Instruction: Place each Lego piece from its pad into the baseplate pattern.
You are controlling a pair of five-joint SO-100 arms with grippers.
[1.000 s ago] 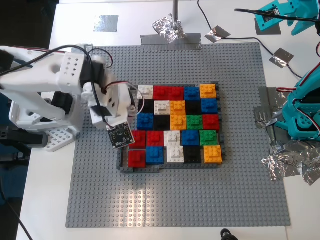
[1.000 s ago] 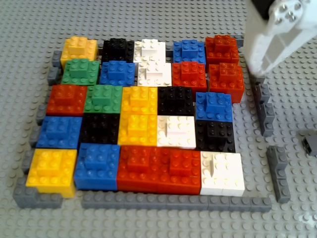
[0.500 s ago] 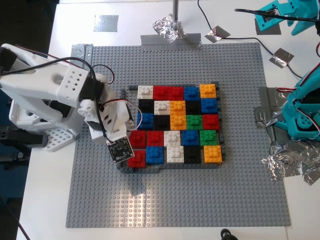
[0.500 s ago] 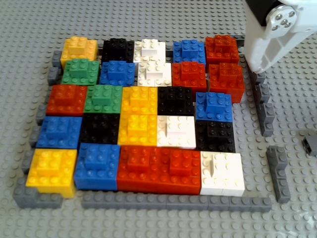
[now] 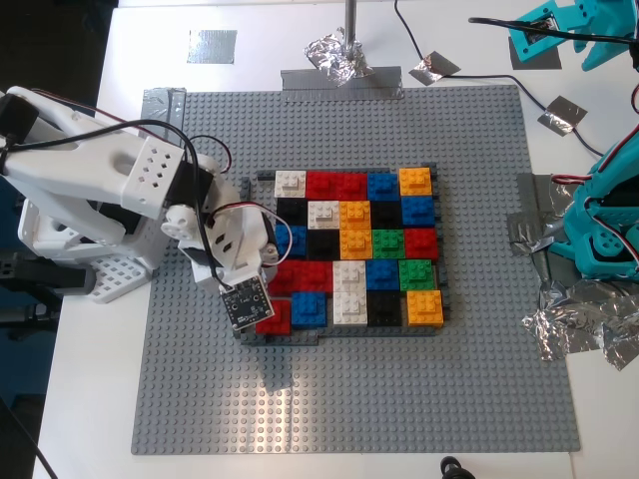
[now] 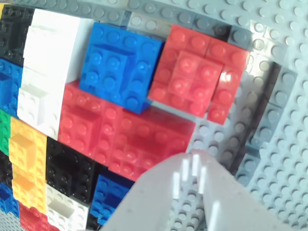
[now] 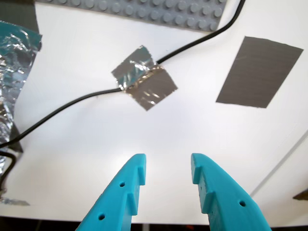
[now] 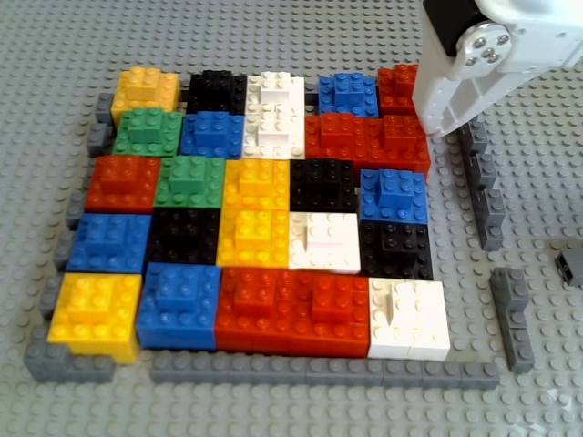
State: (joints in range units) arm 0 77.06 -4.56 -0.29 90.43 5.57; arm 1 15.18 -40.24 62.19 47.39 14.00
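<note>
Baseplate pattern (image 5: 354,249) nearly full, with my first gripper (image 5: 262,284) down at its eight-o'clock edge in the exterior view.
Red Lego piece (image 8: 392,146) seated in the mosaic, touching those fingers, probably for pressing flush; cannot tell their opening. My second gripper (image 7: 168,175) clear over bare bench (image 7: 192,130), fingers parted, empty.

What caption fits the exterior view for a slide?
White arm's tool low over the brick mosaic corner on the grey baseplate; teal arm idle at the view's right.

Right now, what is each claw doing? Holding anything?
My second gripper: open, holding nothing.
My first gripper: over the red bricks; cannot tell whether open or shut.
</note>
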